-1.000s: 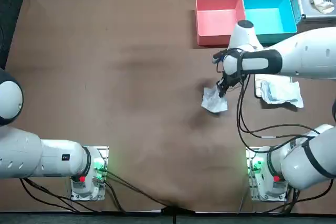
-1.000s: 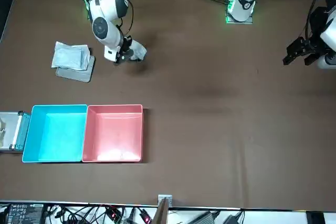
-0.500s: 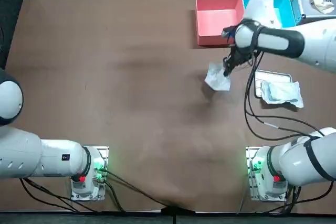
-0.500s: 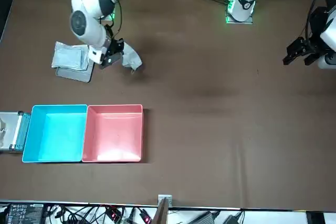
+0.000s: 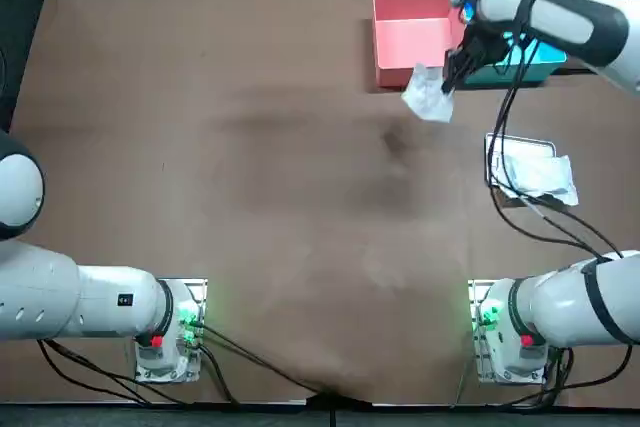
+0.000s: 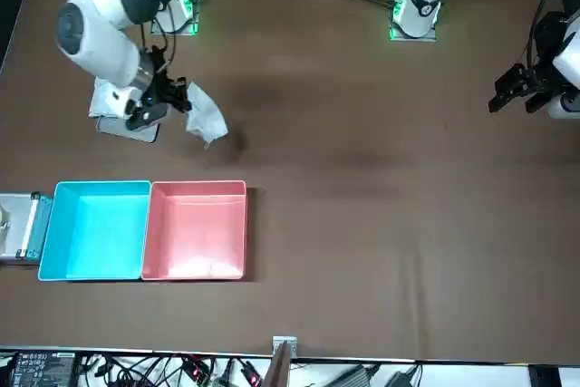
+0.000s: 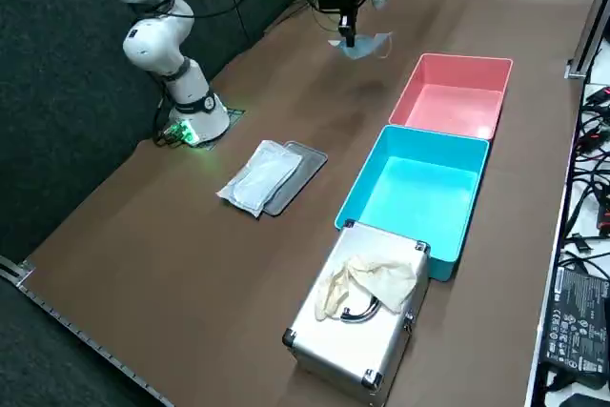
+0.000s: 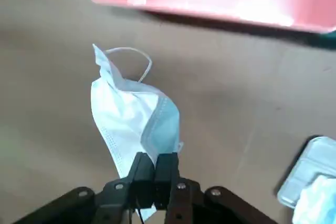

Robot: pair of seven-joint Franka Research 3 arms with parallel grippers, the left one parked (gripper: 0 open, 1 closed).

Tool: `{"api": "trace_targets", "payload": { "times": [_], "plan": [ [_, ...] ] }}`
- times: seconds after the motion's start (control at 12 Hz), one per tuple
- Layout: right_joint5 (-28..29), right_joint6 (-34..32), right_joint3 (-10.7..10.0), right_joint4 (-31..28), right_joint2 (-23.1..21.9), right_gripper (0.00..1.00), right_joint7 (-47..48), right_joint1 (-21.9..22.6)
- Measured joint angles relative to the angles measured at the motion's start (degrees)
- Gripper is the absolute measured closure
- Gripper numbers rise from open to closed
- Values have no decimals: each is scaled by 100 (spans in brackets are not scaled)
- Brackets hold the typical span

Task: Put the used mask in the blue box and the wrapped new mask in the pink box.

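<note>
While gripping the used mask (image 5: 426, 95), the right pincer (image 5: 448, 83) (raised) has neared the pink box (image 5: 405, 42).

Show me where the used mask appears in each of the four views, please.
Top view: upper right, used mask next to the pink box, held by the right gripper.
Front view: upper left.
Right side view: top centre.
Right wrist view: clamped in the gripper.
Shared landmark: pink box.

The right gripper (image 8: 154, 163), above the matt brown table (image 5: 250, 147) by the smooth pink plastic box (image 5: 410, 42), pinches a soft, matt pale-blue cloth used mask (image 8: 134, 121). The wrapped new mask (image 7: 259, 178) has glossy, crinkled film.
</note>
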Motion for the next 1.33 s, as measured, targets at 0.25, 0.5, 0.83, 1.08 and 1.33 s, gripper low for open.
{"api": "trace_targets", "payload": {
  "times": [0.25, 0.5, 0.83, 1.08, 1.33],
  "plan": [
    [-2, -26, -9, 306, 41, 98, 11, -510],
    [-17, -25, -25, 768, 335, 98, 11, -1207],
    [-18, -22, -27, 1286, 777, 98, 11, -1680],
    [-252, -2, -31, 1865, 1343, 98, 9, -2145],
    [-563, 6, -36, 2482, 2000, 98, -87, -2608]
  ]
}}
